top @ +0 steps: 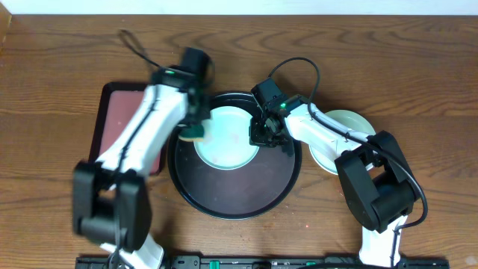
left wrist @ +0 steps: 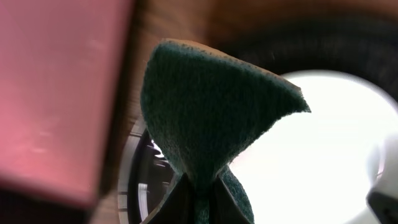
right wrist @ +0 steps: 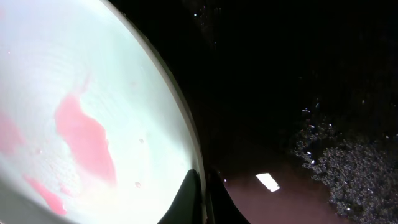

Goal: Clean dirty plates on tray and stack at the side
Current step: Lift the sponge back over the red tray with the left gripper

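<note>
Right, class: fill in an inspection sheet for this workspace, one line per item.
Surface: wooden table, brown grain.
Job's things: black tray holds one mint plate with red smears; pale plate sits right of the tray, under the right arm.
Clutter: dark-red tray at left.
End effectors: left end effector shut on green sponge at the plate's left edge; right end effector shut on the plate's right rim.
Cables: black cable arcs over the right arm; second cable near the left.
Surroundings: white strip along the far edge.
</note>
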Robot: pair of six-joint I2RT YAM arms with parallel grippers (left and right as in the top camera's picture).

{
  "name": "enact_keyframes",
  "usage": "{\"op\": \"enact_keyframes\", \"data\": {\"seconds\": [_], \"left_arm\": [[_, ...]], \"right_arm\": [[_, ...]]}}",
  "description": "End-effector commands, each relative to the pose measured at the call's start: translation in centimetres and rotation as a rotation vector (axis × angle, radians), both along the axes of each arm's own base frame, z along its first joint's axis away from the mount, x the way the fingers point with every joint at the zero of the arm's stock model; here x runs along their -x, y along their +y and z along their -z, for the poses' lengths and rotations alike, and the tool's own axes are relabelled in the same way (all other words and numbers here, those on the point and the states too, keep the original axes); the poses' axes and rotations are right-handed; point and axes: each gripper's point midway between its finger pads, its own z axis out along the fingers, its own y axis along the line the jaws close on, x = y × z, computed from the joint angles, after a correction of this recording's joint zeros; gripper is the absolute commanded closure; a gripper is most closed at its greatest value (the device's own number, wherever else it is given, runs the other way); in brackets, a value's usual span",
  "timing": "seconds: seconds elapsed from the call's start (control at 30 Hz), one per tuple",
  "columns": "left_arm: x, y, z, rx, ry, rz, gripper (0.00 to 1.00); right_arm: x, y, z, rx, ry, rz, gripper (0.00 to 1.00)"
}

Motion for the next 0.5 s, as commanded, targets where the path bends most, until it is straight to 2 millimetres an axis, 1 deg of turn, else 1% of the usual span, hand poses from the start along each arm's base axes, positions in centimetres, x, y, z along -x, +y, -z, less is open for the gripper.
{"op": "enact_keyframes", "data": {"seconds": [0.0,0.1,0.13,0.2,0.27,0.47], "left_arm": [[-0.9,3.7,-2.4,-0.039,-0.056,-0.031,0.93],[-0.5,5.6,-2.1,-0.046,-0.031,-0.057,0.93],[-0.4,6.1,-2.1,-0.048,-0.025,-0.066,0.93],[-0.3,6.9,-2.0,-0.050,-0.021,-0.086,0.92],[-0.3,7.7,-2.0,-0.051,-0.019,-0.104,0.92],[0.0,9.8,-1.7,-0.052,-0.014,-0.160,0.92]], "right_arm": [[0.2,-0.9,1.3,0.059,0.008,0.005,0.99],[0.1,-0.9,1.3,0.060,0.005,0.006,0.99],[0.1,-0.9,1.2,0.059,0.004,0.005,0.97],[-0.1,-0.7,1.2,0.054,-0.006,0.005,0.90],[-0.4,-0.7,1.2,0.052,-0.019,0.004,0.87],[-0.7,-0.8,1.2,0.065,-0.037,0.007,0.87]]}}
